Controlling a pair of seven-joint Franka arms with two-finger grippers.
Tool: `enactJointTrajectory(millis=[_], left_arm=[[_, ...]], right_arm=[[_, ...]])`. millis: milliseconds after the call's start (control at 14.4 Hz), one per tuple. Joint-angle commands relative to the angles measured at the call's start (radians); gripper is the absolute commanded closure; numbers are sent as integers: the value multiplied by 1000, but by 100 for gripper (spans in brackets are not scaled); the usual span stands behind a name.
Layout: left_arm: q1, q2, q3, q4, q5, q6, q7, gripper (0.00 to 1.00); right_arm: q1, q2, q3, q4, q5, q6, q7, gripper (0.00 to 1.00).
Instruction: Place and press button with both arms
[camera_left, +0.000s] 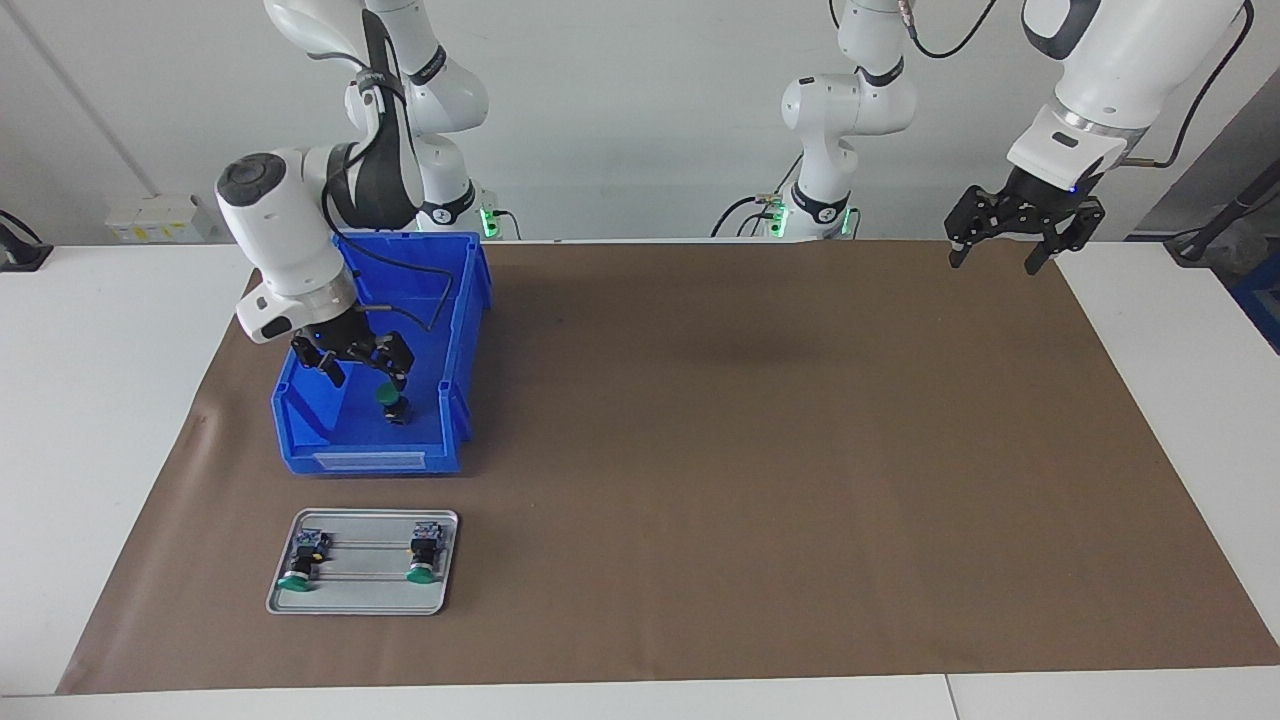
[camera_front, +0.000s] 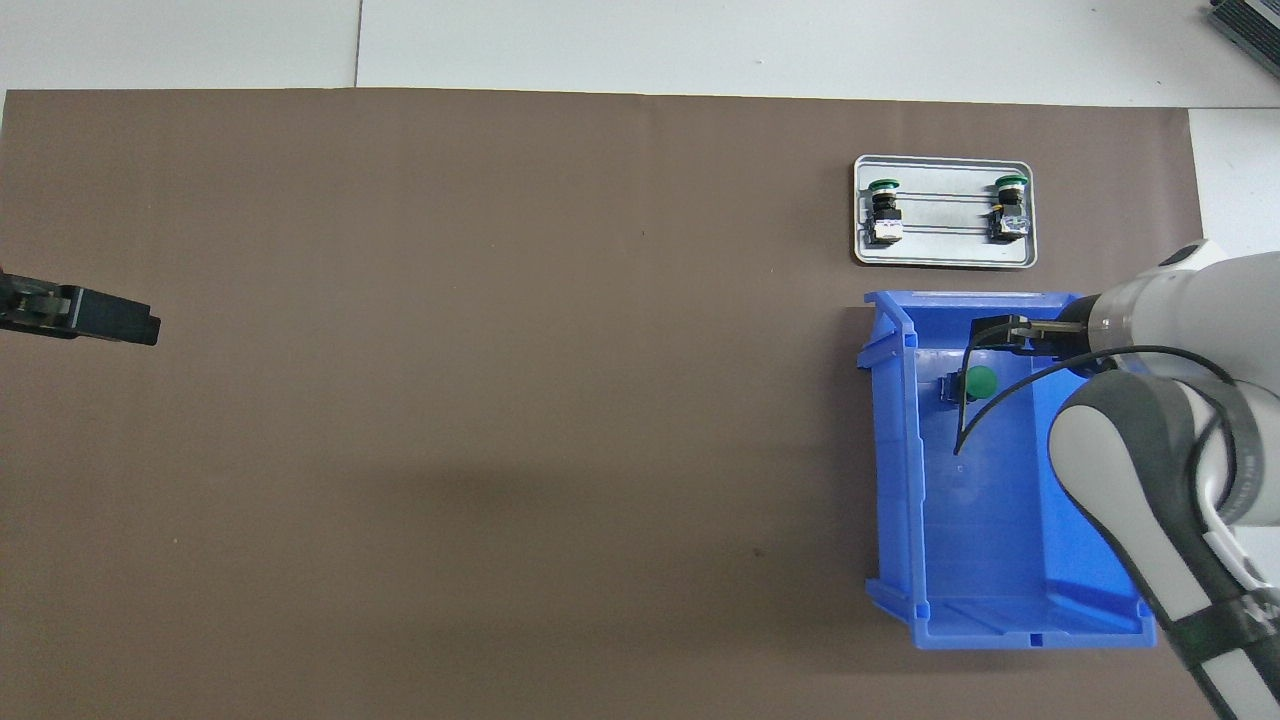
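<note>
Inside the blue bin (camera_left: 440, 300), the button (camera_left: 392, 402) stands green cap up, free of the right gripper (camera_left: 352, 362), whose jaws hang open and empty above it. The left gripper (camera_left: 1010, 235) waits open over the counter's mat (camera_left: 750, 450). Only the overhead view shows the button (camera_front: 978, 381) near the bin's wall.

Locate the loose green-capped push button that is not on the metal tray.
The green-capped push button stands in the blue plastic bin at the right arm's end, below the open right gripper.
</note>
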Motion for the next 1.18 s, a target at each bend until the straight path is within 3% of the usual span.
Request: enactJointTrajectory(millis=[0, 139, 418, 697, 1115], left_arm=[[18, -26, -11, -33, 1, 12, 1, 0], [18, -26, -11, -33, 1, 12, 1, 0], [18, -26, -11, -33, 1, 12, 1, 0], [18, -26, -11, -33, 1, 12, 1, 0], [18, -26, -11, -33, 1, 12, 1, 0]], right_arm=[[-22, -9, 6, 194, -20, -212, -3, 0], [-25, 2, 8, 376, -54, -404, -4, 0], [-45, 37, 8, 615, -92, -664, -18, 0], [-47, 8, 12, 531, -65, -658, -18, 0], [-14, 14, 20, 544, -143, -638, -27, 0]])
